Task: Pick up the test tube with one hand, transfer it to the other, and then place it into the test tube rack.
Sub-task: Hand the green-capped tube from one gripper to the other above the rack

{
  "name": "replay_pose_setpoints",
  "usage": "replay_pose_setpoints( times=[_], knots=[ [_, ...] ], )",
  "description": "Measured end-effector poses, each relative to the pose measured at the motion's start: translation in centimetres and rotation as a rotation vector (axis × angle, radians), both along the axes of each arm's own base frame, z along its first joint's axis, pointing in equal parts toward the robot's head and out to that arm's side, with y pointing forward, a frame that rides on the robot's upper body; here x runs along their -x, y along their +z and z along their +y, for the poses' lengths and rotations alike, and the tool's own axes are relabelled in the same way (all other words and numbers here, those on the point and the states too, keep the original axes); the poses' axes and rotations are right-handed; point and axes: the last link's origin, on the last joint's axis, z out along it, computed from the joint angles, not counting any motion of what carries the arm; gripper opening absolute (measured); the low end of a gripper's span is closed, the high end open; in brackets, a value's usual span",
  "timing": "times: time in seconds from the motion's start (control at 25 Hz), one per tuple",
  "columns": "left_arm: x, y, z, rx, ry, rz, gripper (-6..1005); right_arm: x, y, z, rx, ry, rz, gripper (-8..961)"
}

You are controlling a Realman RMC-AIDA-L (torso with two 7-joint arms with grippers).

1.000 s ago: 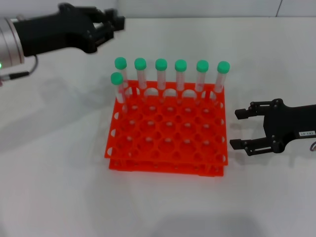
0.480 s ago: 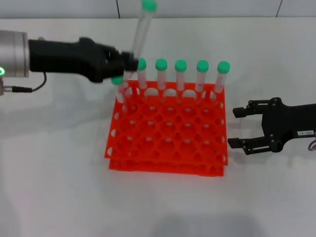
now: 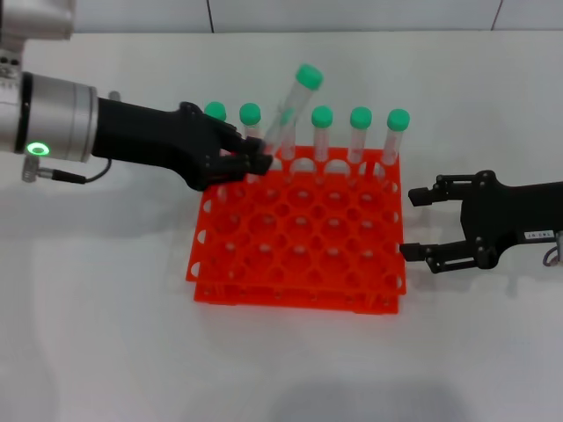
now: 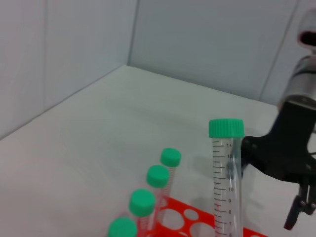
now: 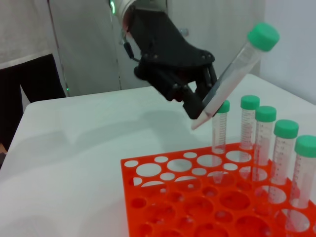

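Note:
My left gripper [image 3: 261,162], on the green-ringed silver arm, is shut on the lower end of a clear test tube [image 3: 287,114] with a green cap. It holds the tube tilted, cap up and to the right, over the back rows of the orange rack [image 3: 299,264]. The tube also shows in the left wrist view [image 4: 224,187] and the right wrist view [image 5: 236,69], where the left gripper [image 5: 203,101] clamps its bottom. My right gripper [image 3: 411,225], with the white label, is open and empty beside the rack's right edge, low over the table.
Several other green-capped tubes [image 3: 360,132] stand upright in the rack's back row; the rack's front rows of holes hold nothing. The white table [image 3: 106,334] spreads around the rack, with a wall behind.
My left gripper has moved right and down from the back left, carrying the tube over the rack's back rows. The tube's cap has dropped lower. My right gripper has barely shifted.

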Motion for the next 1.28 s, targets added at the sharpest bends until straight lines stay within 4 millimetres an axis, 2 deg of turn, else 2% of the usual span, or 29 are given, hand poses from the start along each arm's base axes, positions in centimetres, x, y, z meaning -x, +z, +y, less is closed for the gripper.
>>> replay_pose_setpoints(
  times=[0.8,1.04,1.28],
  knots=[
    [0.4,-0.8,-0.8,-0.009,-0.065,-0.015,192,0.1,0.2,0.7,-0.031,-0.037,0.044,768],
    [0.5,-0.8,-0.8,-0.014,-0.064,-0.012,192,0.4,1.2,1.8,-0.085,-0.06,0.033,768],
    [0.5,-0.8,-0.8,-0.017,-0.065,-0.011,192,1.7,3.1,2.8,-0.102,-0.116,0.129,768]
  ],
)
